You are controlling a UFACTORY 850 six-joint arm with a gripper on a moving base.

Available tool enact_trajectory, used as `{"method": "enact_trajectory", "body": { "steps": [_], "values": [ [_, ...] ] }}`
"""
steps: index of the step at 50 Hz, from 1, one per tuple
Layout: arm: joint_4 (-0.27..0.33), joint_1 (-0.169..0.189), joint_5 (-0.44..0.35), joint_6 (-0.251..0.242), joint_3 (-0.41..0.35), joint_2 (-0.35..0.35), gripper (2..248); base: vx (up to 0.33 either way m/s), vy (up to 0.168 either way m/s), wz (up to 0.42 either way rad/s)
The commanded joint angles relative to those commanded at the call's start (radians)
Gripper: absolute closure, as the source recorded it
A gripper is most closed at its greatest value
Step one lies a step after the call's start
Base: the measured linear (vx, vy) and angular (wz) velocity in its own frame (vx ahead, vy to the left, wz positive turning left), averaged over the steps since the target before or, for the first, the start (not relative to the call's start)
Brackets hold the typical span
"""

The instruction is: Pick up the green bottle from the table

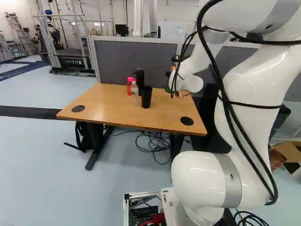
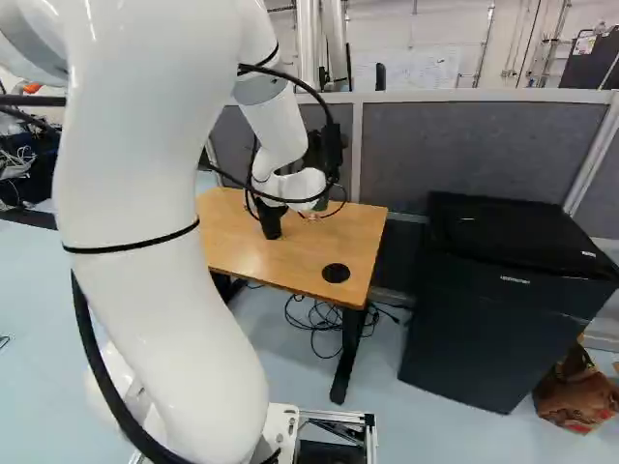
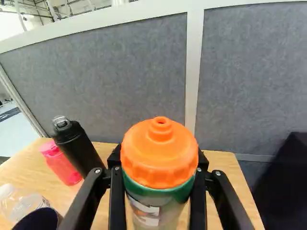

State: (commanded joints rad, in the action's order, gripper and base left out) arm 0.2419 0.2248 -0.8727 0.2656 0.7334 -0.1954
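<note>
In the right base view my gripper [image 2: 327, 153] is a dark shape over the far side of the table [image 2: 227, 237], its fingertips hidden. The wrist view shows the gripper [image 3: 159, 160] shut on the green bottle [image 3: 159, 158], one finger against each side just below the orange cap. This bottle stands upright, with a green collar and a pale labelled body. A bit of its green [image 1: 168, 88] shows beside the arm in the left base view. Its base is hidden, so I cannot tell whether it touches the table.
A pink bottle [image 3: 61, 162], a black bottle [image 3: 76, 146], a clear bottle [image 3: 21, 203] and a black cup [image 1: 146, 97] stand to one side of the gripper. Behind the table runs a grey partition [image 3: 110, 72]. A black cabinet [image 2: 503, 300] stands beyond the table's other end.
</note>
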Motion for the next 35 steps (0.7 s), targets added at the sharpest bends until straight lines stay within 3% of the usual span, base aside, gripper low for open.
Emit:
{"method": "enact_trajectory", "body": {
  "steps": [35],
  "values": [
    [-0.007,0.025,0.000,0.000,-0.189,0.176,132,0.000,0.000,0.000]
  ]
}}
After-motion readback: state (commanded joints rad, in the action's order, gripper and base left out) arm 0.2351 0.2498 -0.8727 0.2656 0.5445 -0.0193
